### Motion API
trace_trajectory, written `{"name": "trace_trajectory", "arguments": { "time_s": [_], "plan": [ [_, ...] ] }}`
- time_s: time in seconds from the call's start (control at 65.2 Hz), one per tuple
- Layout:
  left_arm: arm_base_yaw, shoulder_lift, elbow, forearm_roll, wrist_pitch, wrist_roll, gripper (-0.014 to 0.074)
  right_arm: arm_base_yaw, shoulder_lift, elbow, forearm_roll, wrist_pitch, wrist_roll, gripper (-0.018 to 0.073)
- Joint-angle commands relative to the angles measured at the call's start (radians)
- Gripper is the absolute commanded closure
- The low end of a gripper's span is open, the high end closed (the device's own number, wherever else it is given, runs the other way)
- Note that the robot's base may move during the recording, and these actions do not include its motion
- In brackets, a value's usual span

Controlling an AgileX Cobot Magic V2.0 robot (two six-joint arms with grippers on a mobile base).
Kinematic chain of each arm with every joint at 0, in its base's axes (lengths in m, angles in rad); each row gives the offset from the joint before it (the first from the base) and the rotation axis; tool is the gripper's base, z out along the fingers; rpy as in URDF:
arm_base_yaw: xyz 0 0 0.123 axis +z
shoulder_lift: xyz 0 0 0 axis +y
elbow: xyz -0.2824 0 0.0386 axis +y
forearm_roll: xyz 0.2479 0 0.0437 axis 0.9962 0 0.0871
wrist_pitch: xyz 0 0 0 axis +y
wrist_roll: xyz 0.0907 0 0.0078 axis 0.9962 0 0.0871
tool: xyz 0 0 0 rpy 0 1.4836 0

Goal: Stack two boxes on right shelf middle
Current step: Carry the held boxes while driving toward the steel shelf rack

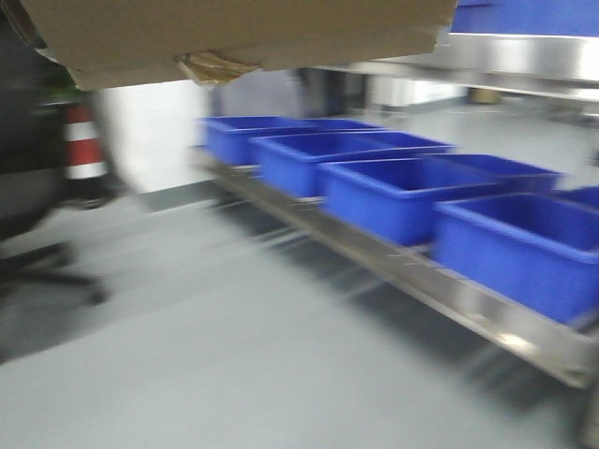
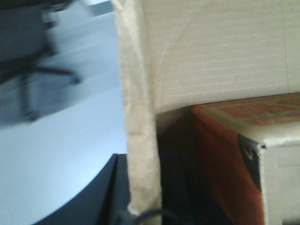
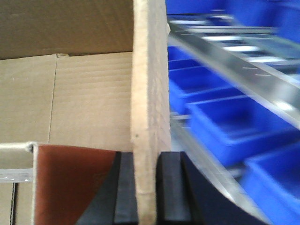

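- The cardboard box [image 1: 234, 33] hangs across the top of the front view, above the grey floor and left of the rack. Torn yellowish tape [image 1: 213, 67] dangles from its underside.
- The right gripper [image 3: 149, 185] is clamped on one upright wall of the box. In the right wrist view a black finger presses each face of the wall at the bottom of the frame.
- The left gripper [image 2: 140, 204] appears to pinch the opposite wall the same way. Its outer finger is plain at lower left, while the inner one is lost in shadow.
- The corrugated board looks light but creased and soft. A pinched wall can bow or tear, so the hold is best kept low on the wall, near a corner.
- An orange-red carton [image 2: 225, 154] sits inside the open box. It adds some weight and may slide if the box tilts.
- The shelf [image 1: 524, 58] shows as a shiny steel lip at upper right, right beside the box.
- Blue bins [image 1: 393, 196] line the lower level, and nothing shows inside them. The blur hides finer detail.
- A second box cannot be made out.
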Motion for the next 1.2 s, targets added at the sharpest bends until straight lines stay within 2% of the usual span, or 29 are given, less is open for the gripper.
{"name": "trace_trajectory", "arguments": {
  "time_s": [0.0,1.18],
  "plan": [
    [-0.004,-0.006,-0.008,-0.001,-0.046,0.004,0.0708,0.003,-0.017,-0.016,0.003,-0.098,0.005,0.0711],
    [-0.004,-0.006,-0.008,0.001,-0.046,0.004,0.0708,0.003,-0.017,-0.016,0.003,-0.098,0.005,0.0711]
  ]
}}
